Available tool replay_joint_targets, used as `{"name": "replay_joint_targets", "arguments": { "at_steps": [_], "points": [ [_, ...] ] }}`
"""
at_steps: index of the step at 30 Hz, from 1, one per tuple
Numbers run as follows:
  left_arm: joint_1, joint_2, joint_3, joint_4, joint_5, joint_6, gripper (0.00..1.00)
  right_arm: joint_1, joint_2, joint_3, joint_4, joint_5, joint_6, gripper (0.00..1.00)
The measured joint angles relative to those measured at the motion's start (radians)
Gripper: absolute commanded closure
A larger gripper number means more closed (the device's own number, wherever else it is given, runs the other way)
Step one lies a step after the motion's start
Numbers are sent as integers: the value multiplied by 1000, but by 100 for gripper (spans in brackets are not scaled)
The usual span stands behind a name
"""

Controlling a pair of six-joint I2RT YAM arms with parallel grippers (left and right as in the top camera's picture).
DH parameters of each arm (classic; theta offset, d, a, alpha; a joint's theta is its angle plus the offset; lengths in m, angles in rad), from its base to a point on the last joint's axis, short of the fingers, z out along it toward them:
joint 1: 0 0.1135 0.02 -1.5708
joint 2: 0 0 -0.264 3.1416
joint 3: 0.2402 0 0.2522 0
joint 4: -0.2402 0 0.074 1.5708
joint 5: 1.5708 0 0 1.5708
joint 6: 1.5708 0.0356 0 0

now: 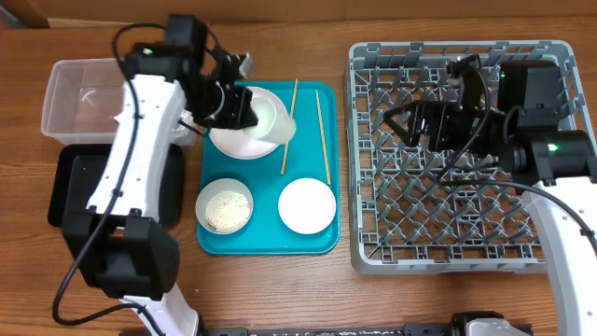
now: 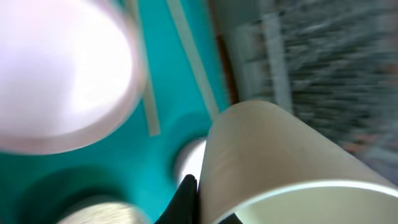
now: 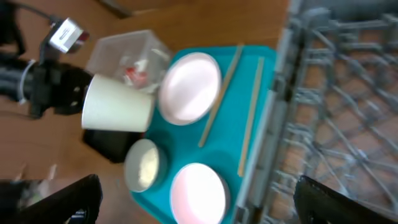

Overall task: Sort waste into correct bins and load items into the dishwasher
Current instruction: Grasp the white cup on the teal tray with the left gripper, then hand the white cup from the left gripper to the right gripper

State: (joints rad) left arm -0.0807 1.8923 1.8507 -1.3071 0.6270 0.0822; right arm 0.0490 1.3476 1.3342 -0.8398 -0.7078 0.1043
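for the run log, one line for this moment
left claw: shut on cup, tilted above plate | right claw: open, above rack | chopsticks, rice bowl: on tray

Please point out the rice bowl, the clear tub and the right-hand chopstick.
rice bowl (image 1: 201,207): overhead view, left rim.
clear tub (image 1: 70,121): overhead view, bare floor.
right-hand chopstick (image 1: 323,138): overhead view, middle of its shaft.
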Motion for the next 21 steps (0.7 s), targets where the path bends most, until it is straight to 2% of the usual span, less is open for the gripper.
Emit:
{"name": "replay_joint_targets", "arguments": {
  "at_steps": [5, 10, 15, 18, 21],
  "points": [
    [30, 0, 3, -29, 383, 26, 96, 82, 98, -9, 201, -217, 0, 0],
    [29, 0, 3, -47, 609, 27, 96, 159, 186, -15, 356, -338, 2, 0],
    [29, 0, 3, -77, 681, 27, 96, 211, 206, -18, 525, -430, 11, 2],
    [28, 0, 3, -86, 690, 27, 96, 230, 206, -20, 639, -447, 47, 9],
    [28, 0, 3, -89, 698, 27, 96, 249, 206, -20, 669, -452, 69, 16]
  ]
}}
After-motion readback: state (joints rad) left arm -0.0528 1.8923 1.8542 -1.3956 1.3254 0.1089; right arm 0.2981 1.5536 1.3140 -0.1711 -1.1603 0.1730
